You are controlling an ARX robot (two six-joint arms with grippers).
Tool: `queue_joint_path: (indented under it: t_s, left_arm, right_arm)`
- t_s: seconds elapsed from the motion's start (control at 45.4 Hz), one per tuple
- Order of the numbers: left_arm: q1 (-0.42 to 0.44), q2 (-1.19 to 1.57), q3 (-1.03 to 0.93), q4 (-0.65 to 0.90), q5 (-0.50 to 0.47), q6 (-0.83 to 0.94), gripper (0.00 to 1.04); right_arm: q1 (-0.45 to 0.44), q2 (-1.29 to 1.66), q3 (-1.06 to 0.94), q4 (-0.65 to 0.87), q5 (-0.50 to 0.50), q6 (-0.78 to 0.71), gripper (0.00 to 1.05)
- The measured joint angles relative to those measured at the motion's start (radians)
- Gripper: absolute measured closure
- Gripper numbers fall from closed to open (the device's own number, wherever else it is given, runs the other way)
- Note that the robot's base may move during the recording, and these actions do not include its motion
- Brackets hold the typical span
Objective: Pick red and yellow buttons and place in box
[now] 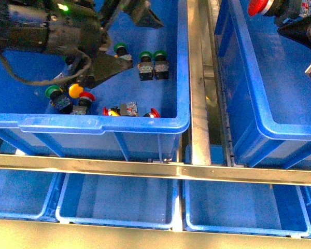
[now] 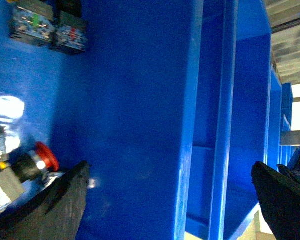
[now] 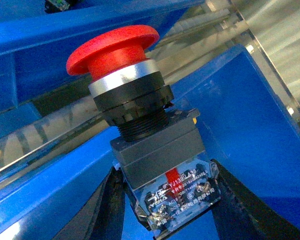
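Glossy plastic red button (image 3: 112, 47) with a shiny metal collar; smooth plastic box (image 1: 259, 93).

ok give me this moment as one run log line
right gripper: shut on red button, above box | left gripper: open, above source crate | red and yellow buttons remain there

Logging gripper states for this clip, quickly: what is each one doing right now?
Left gripper: open, holding nothing.
Right gripper: closed on a red button.
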Motion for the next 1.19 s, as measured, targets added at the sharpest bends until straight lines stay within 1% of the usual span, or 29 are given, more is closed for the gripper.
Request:
queue_joint_path:
  t_s: [0.154,0.22,0.309,0.375,0.441,0.507,0.727,0.771,0.793,0.837,0.859,0.881,0.904,0.948,0.992,1.036,1.19]
  left_arm:
    - [0.041,-0.065,-0.069,0.002,-0.013,0.062,0.08]
    - [0.058,-0.098,-0.1,0.0,-0.043,0.108,0.08]
    - [0.079,-0.134,-0.138,-0.001,-0.051,0.164,0.08]
    - [0.108,-0.178,-0.19,-0.001,-0.076,0.237,0.08]
    - [0.137,-0.217,-0.235,-0.016,-0.078,0.285,0.08]
    - [0.174,-0.264,-0.285,-0.019,-0.116,0.354,0.08]
    - [0.253,-0.365,-0.401,0.012,-0.215,0.476,0.09]
    - [0.268,-0.357,-0.462,0.17,-0.313,0.531,0.15]
    - [0.274,-0.349,-0.515,0.313,-0.41,0.593,0.2]
    - [0.283,-0.346,-0.613,0.514,-0.502,0.666,0.29]
    - [0.287,-0.348,-0.651,0.583,-0.521,0.687,0.33]
    - [0.291,-0.36,-0.717,0.697,-0.536,0.715,0.4]
    - [0.291,-0.377,-0.762,0.763,-0.536,0.734,0.45]
    - [0.291,-0.398,-0.8,0.803,-0.535,0.749,0.51]
    - [0.291,-0.424,-0.829,0.811,-0.535,0.758,0.56]
    - [0.291,-0.457,-0.859,0.807,-0.535,0.767,0.63]
    - [0.29,-0.547,-0.913,0.761,-0.535,0.782,0.83]
  right_arm:
    - [-0.01,-0.011,-0.005,-0.012,0.0,-0.001,0.65]
    - [-0.013,-0.018,-0.006,-0.019,0.003,-0.001,0.65]
    - [-0.018,-0.029,-0.006,-0.03,0.01,-0.001,0.65]
    - [-0.026,-0.047,-0.006,-0.044,0.015,0.0,0.65]
    - [-0.034,-0.063,-0.006,-0.057,0.02,0.002,0.65]
    - [-0.046,-0.082,-0.006,-0.069,0.023,0.014,0.65]
    - [-0.069,-0.117,-0.008,-0.095,0.036,0.047,0.65]
    - [-0.072,-0.127,-0.01,-0.098,0.039,0.054,0.65]
    - [-0.075,-0.136,-0.015,-0.099,0.042,0.06,0.65]
    - [-0.077,-0.153,-0.024,-0.102,0.045,0.077,0.65]
    - [-0.078,-0.157,-0.026,-0.105,0.048,0.081,0.65]
    - [-0.079,-0.164,-0.03,-0.107,0.067,0.091,0.65]
    - [-0.08,-0.171,-0.037,-0.107,0.078,0.106,0.65]
    - [-0.08,-0.179,-0.047,-0.108,0.084,0.12,0.65]
    - [-0.079,-0.188,-0.055,-0.112,0.089,0.136,0.65]
    - [-0.079,-0.199,-0.066,-0.114,0.094,0.161,0.65]
    - [-0.08,-0.219,-0.079,-0.115,0.122,0.201,0.65]
